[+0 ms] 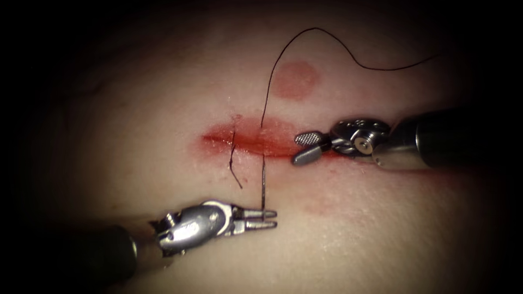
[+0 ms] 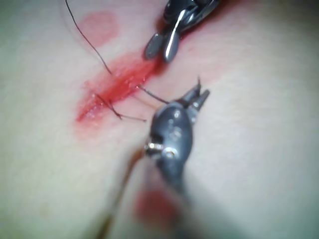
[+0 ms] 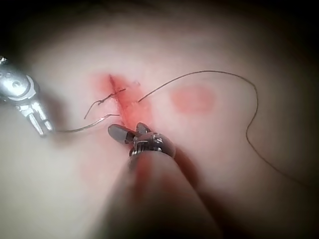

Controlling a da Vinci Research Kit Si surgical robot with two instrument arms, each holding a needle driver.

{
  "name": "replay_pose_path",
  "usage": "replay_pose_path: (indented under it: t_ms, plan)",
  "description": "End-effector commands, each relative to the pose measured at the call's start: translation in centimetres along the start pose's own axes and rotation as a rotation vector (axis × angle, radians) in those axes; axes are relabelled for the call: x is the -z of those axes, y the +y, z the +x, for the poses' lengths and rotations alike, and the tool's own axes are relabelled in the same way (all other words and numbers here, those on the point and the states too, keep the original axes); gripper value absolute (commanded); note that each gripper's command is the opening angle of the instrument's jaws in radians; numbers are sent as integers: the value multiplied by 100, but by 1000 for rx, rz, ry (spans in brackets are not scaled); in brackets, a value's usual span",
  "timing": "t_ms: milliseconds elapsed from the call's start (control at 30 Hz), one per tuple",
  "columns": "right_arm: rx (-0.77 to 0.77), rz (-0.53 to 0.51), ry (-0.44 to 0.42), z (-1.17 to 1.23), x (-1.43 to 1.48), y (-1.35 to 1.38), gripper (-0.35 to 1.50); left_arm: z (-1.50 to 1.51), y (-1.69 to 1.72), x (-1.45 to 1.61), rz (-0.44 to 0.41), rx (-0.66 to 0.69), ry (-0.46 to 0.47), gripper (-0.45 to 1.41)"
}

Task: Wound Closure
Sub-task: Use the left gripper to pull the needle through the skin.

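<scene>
Nearest the endoscope, the left tool (image 1: 268,219) clenches the needle (image 1: 262,185) near its tip, below the cut (image 1: 256,139) — the right wrist view reveals its curve, rear end still in the tissue (image 1: 136,109). Farther back, the right tool (image 1: 306,147) gapes empty over the cut's right end. Beyond, thread (image 1: 321,32) arcs away; a finished stitch (image 1: 233,155) crosses the cut's left.

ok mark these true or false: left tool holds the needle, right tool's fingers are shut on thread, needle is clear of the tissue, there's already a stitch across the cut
1. The left tool holds the needle. True, near one end.
2. The right tool is shut on the thread. False: its fingers are open and hold nothing.
3. The needle is clear of the tissue. False: its far end sits in the cut.
4. A stitch already crosses the cut. True, left of the needle.
</scene>
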Motion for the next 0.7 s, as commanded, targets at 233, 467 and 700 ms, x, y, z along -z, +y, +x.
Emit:
replay_pose_path:
  t_ms: [233, 467, 700]
  plan:
    - [-7, 12, 0, -10, -12, 2, 121, 39, 5, 10, 77, -160, 4, -35]
    - [-8, 7, 17, -10, -13, 1, 121, 56, -5, 8, 153, -323, -33, -35]
    - [-12, 6, 37, -6, -13, 1, 119, 69, -36, 9, 218, -420, -56, -35]
